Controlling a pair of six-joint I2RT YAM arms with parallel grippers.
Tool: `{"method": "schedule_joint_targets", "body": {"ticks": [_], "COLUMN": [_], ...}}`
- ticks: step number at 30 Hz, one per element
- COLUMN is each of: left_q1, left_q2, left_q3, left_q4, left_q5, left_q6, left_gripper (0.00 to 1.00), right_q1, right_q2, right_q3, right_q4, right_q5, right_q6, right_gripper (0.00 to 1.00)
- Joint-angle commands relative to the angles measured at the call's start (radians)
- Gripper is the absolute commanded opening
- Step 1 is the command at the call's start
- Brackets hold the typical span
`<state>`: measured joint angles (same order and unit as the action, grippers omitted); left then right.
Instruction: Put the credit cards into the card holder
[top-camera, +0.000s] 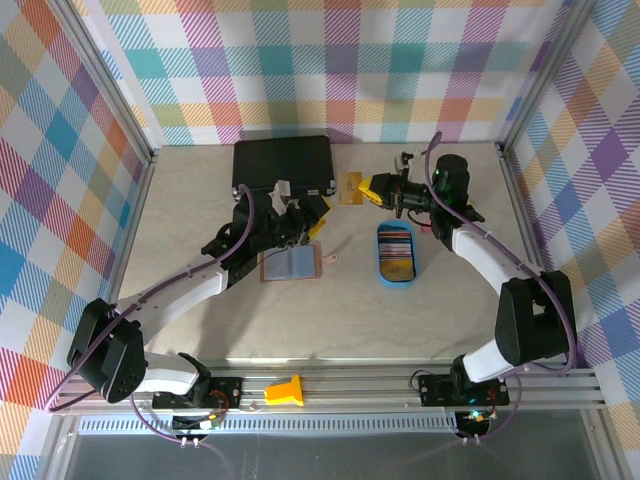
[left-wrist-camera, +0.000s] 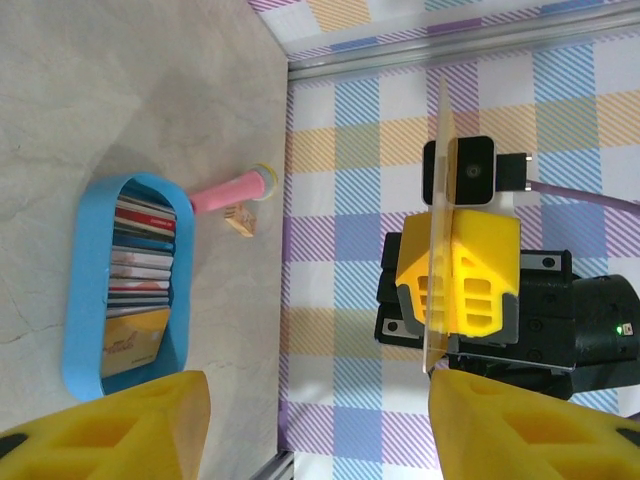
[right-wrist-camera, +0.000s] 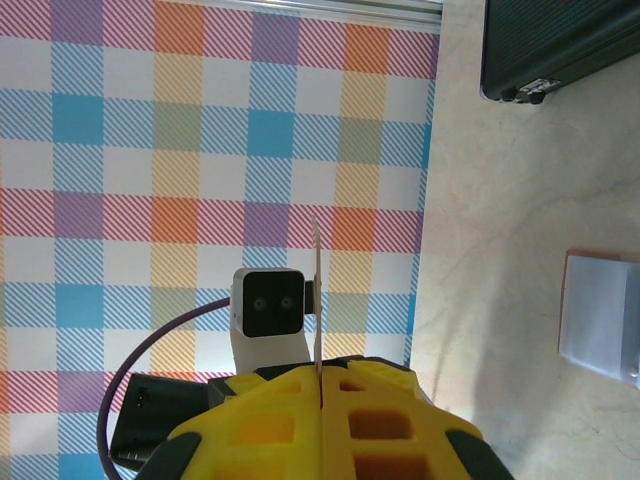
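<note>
Left gripper (top-camera: 306, 218) hovers over the card holder (top-camera: 290, 263), which lies open mid-desk. Its fingers are apart with nothing between them. It faces the orange-yellow card (top-camera: 349, 188), held flat near the desk's far edge by the right gripper (right-wrist-camera: 320, 385) — clamped tight. More cards (left-wrist-camera: 140, 260) sit in the blue tray (left-wrist-camera: 78, 300), right of centre. Looks like a handover; next move is the left gripper closing on the card.

One card holder (top-camera: 290, 263), one tray (top-camera: 397, 284)
</note>
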<state>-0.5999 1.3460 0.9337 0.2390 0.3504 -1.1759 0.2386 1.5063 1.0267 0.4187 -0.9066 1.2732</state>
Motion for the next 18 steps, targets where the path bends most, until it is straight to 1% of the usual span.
{"method": "schedule_joint_targets", "body": {"ticks": [1,5,9,11,17,18], "left_q1": [0.005,0.005,0.005,0.006,0.006,0.006], "left_q2": [0.009,0.007,0.004,0.005,0.031,0.033], "left_q3": [0.031,-0.001,-0.043,-0.046,-0.039,-0.041], "left_q4": [0.051,0.146,0.288,0.300,0.314,0.318], "left_q5": [0.024,0.018,-0.007,-0.019,0.012,0.015], "left_q6": [-0.028,-0.041,-0.080,-0.091,-0.113,-0.113], "left_gripper": [0.59,0.57,0.54,0.50,0.41,0.37], "right_q1": [0.012,0.026,0.040,0.048,0.063,0.064], "right_q2": [0.013,0.037,0.050,0.056,0.061,0.060], "right_q3": [0.007,0.022,0.028,0.030,0.033,0.031], "right_q4": [0.074,0.074,0.089,0.109,0.140,0.143], "right_q5": [-0.019,-0.036,-0.037,-0.041,-0.043,-0.042], "right_q6": [0.029,0.035,0.053,0.064,0.093,0.096], "right_gripper": [0.00,0.00,0.00,0.00,0.00,0.00]}}
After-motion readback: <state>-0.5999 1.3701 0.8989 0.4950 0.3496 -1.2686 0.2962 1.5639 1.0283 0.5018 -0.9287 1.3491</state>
